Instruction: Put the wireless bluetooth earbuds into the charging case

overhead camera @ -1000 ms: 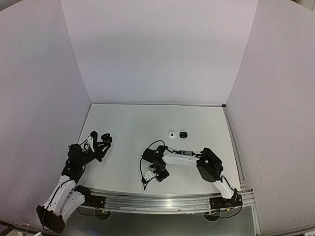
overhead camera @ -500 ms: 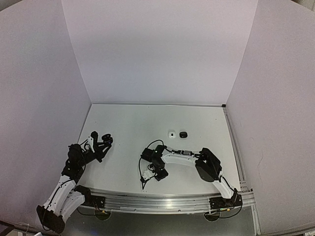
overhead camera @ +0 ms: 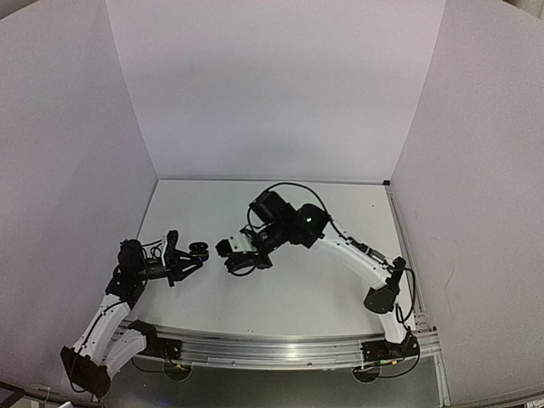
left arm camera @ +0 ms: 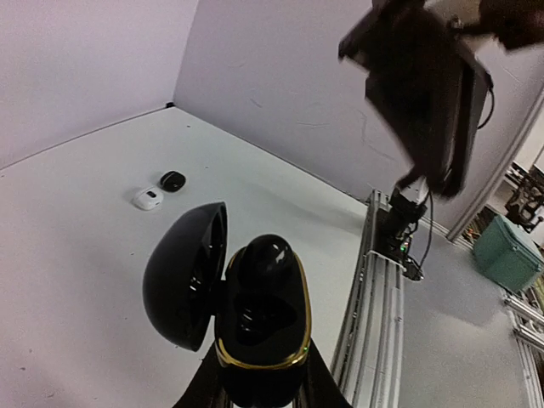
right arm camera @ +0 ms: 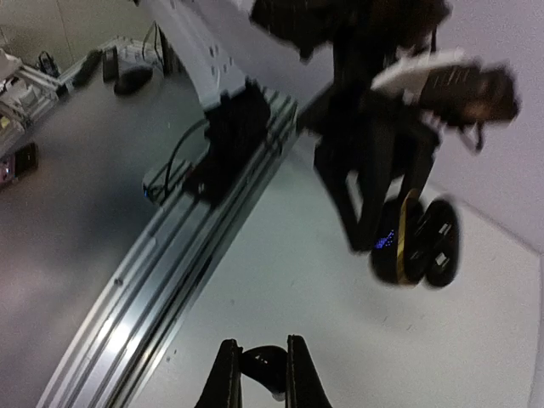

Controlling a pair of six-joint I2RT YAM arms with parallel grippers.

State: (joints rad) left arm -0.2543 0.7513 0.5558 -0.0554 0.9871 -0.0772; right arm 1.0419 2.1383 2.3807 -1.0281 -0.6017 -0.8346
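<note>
In the left wrist view the black charging case (left arm camera: pixel 259 319), gold-rimmed with its lid swung open to the left, is held by my left gripper (left arm camera: pixel 259 387), which is shut on its base. One black earbud (left arm camera: pixel 265 257) sits in the far slot; the near slot looks empty. My right gripper (right arm camera: pixel 259 370) is shut on a small black earbud (right arm camera: pixel 265 367) well above the table. From there the case (right arm camera: pixel 414 242) shows edge-on, up and to the right. Seen from above, the right gripper (overhead camera: pixel 228 251) is close beside the case (overhead camera: pixel 198 251) in the left gripper (overhead camera: pixel 185 257).
A small white rounded case (left arm camera: pixel 148 199) and a black one (left arm camera: pixel 172 180) lie on the table beyond the held case; the right arm (overhead camera: pixel 340 242) hides them from above. An aluminium rail (overhead camera: pixel 272 348) runs along the near edge. White walls enclose three sides.
The right gripper closed on a black earbud near the front of the table. The right arm then lifted and swung left and back toward the case. The left arm shifted the case slightly right.
</note>
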